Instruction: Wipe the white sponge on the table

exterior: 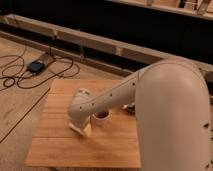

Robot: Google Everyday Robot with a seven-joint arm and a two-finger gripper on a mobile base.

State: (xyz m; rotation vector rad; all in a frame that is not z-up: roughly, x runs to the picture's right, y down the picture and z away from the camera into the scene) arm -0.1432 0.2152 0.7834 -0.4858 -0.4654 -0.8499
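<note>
— Looking for the gripper [79, 125]?

— Finding it low over the table [55, 146], a little left of the middle, at the end of the big white arm [116, 95] bending down from the right.

— Holding anything?

— Seeing a cream-white block right under it, looking like the white sponge [85, 132] and lying against the wooden planks. Not managing to tell whether clamping it, pressing on it or doing neither, and cannot tell how wide the claw is standing.

— Noticing anything close by?

— Spotting a pale cup [101, 118] just to the right of the gripper, standing upright, dark inside. Also catching a small black-and-white object further right, half hidden behind the arm.

— And off the table?

— Making out black cables [20, 76] and a small dark box [36, 66] lying on the floor at the far left.
</note>
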